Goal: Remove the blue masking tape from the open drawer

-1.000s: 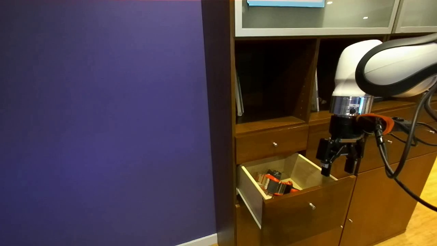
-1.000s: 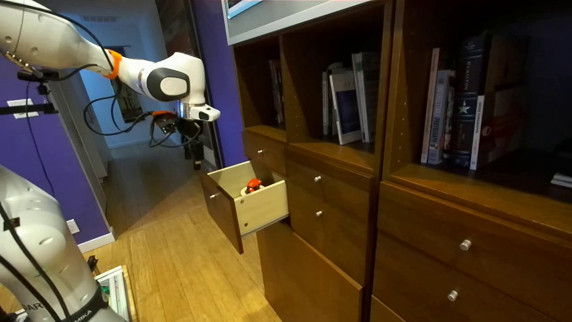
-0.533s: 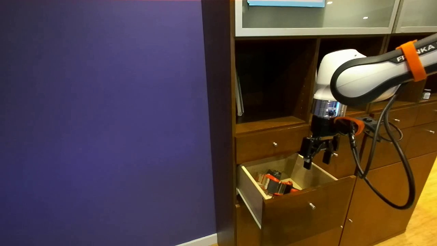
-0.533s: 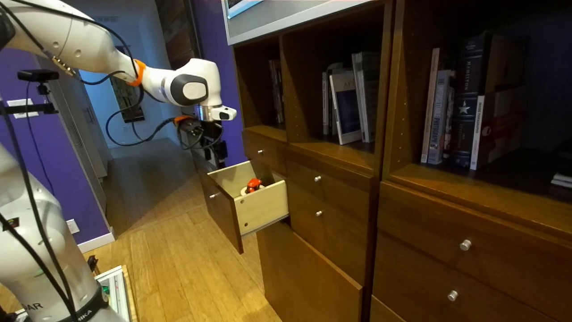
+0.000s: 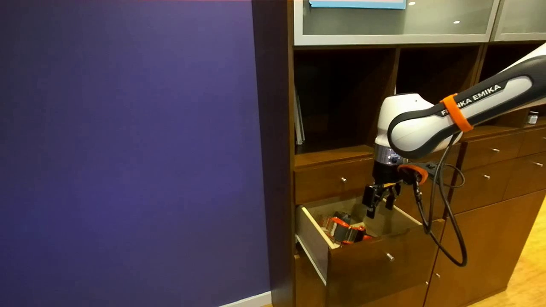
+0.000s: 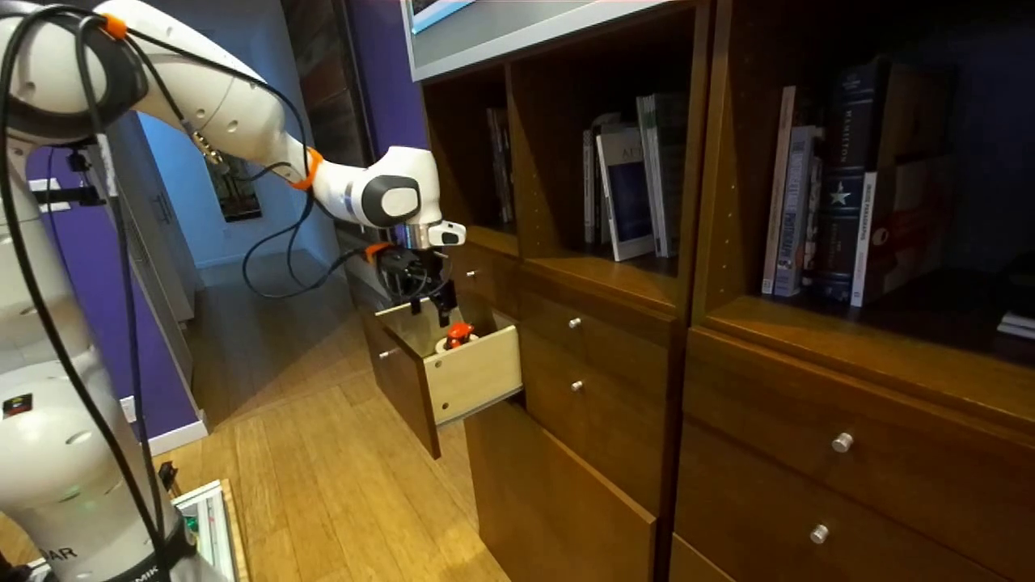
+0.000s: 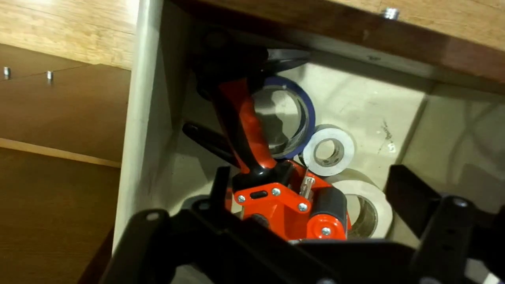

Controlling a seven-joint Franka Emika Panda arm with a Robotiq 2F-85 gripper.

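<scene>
The blue masking tape (image 7: pixel 309 114) shows in the wrist view as a flat blue ring on the drawer floor. The handle of an orange tape dispenser lies across its left side. I cannot make it out in either exterior view. The drawer is pulled out, with its brown front (image 5: pixel 384 268) and pale side wall (image 6: pixel 477 376); its pale rim shows in the wrist view (image 7: pixel 138 118). My gripper (image 5: pixel 380 209) points down over the drawer in both exterior views (image 6: pixel 430 314). In the wrist view its fingers (image 7: pixel 309 173) are wide apart with nothing between them, above the dispenser.
The orange tape dispenser (image 7: pixel 272 207) lies in the drawer. A small white roll (image 7: pixel 345 154) touches the blue ring, and a larger cream roll (image 7: pixel 380 205) sits beside it. A dark tool with a metal blade (image 7: pixel 288 55) lies near the drawer front. A cable (image 5: pixel 458 230) hangs from the arm.
My gripper has moved from outside the drawer's side to over it, leftward in one view and rightward in another, and is now lower. The drawer and its contents have not moved.
</scene>
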